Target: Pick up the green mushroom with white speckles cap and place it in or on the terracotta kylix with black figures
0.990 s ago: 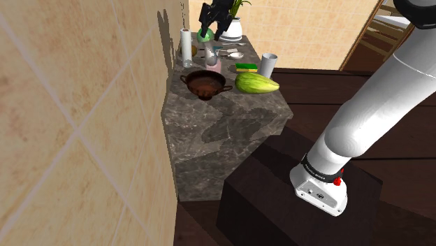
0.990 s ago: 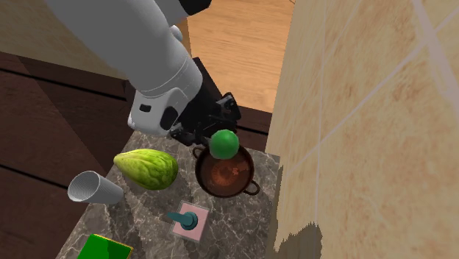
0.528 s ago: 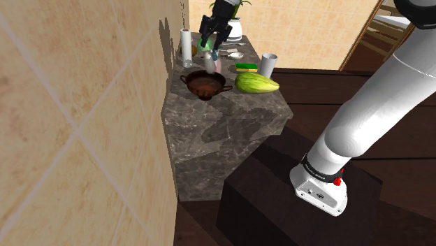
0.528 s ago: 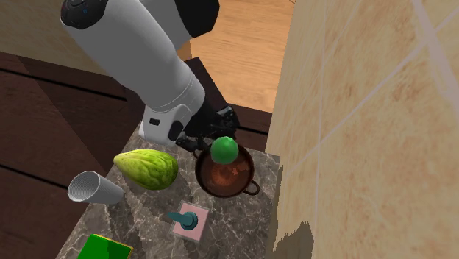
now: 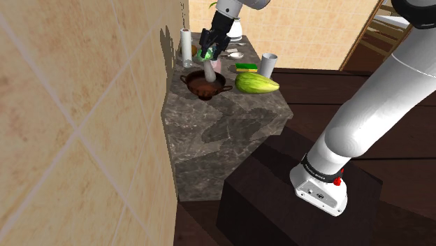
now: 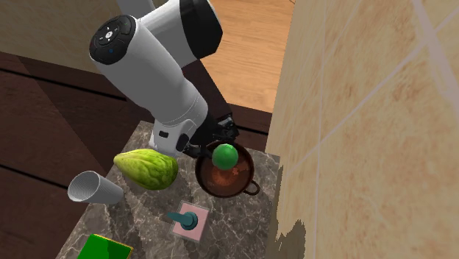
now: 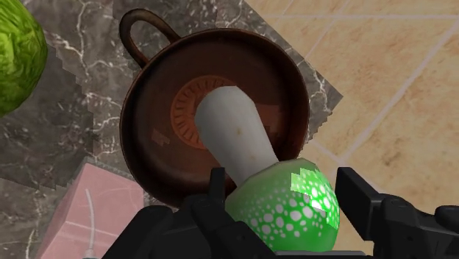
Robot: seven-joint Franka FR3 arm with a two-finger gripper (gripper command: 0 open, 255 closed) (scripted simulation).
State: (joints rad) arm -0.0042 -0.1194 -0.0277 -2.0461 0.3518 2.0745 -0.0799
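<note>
The placing step is in hand: the gripper [image 7: 283, 197] is closed on the green mushroom [image 7: 285, 212], its two black fingers clasping the white-speckled cap from either side, with the pale stem pointing away from the palm and down into the brown two-handled kylix [image 7: 143, 103] directly beneath the hand. In the wrist view the stem's tip sits over the orange-ringed medallion at the bowl's centre, well inside the rim (whether it touches the floor of the bowl I cannot tell). The shoulder view agrees, showing the gripper [image 5: 209, 47] just above the kylix [image 5: 205, 87] and the stem leaning somewhat from upright. So the carry looks finished and the release is what remains. The next move, in my judgement, calls for a short descent until the stem bears on the bowl, then opening the fingers and lifting straight up. Held by the cap and leaning, the mushroom will likely tip onto its side, but the rim should keep it in.
</note>
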